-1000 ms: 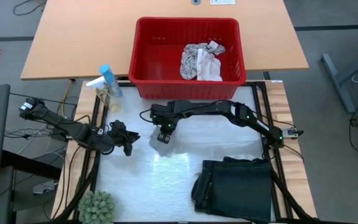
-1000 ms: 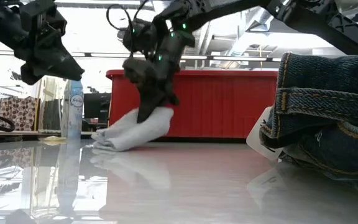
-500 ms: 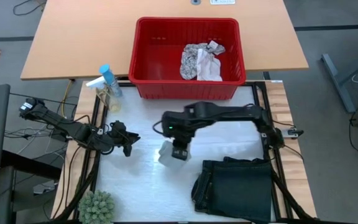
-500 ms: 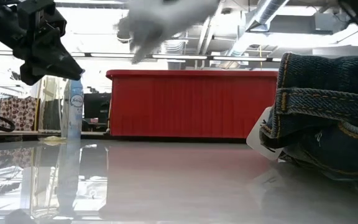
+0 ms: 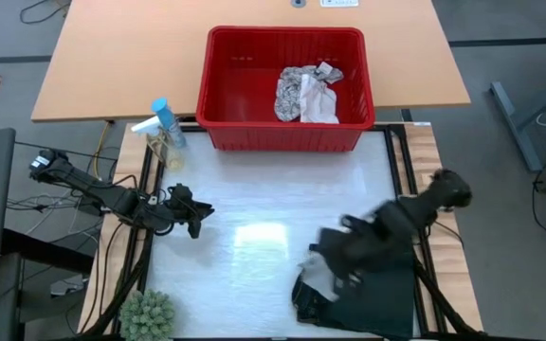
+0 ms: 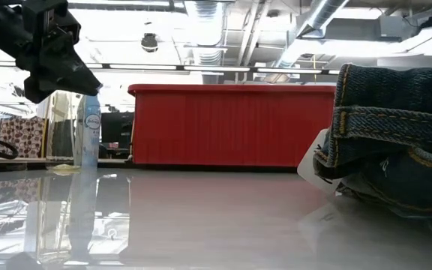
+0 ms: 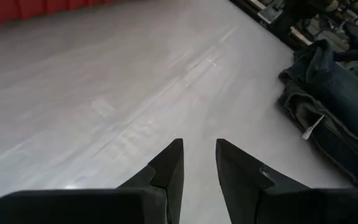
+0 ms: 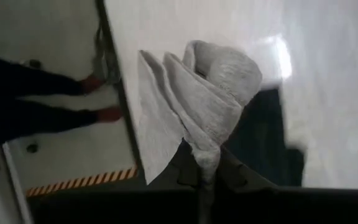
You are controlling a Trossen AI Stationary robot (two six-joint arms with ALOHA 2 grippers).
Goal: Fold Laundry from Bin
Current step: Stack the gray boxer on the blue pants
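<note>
Wide bare counter (image 5: 254, 237) between the red bin (image 5: 226, 133) at the far edge and dark garment (image 5: 377, 298) near the front-right corner. Right hand (image 8: 201, 165) pinching the small whitish cloth (image 8: 197, 93) above that garment. Left hand (image 7: 197, 165) slightly spread, holding nothing, near the left edge. Patterned cloth (image 5: 301, 92) inside the bin.

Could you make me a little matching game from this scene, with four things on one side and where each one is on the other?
Things:
1. small whitish cloth
2. leaf-patterned cloth
3. dark garment
4. spray bottle

Places:
A. standing at the table's far left edge, beside the bin
B. pinched in the right gripper, above the dark garment
C. lying inside the red bin
D. folded on the table's near right corner

Pairs: 1-B, 2-C, 3-D, 4-A
</note>
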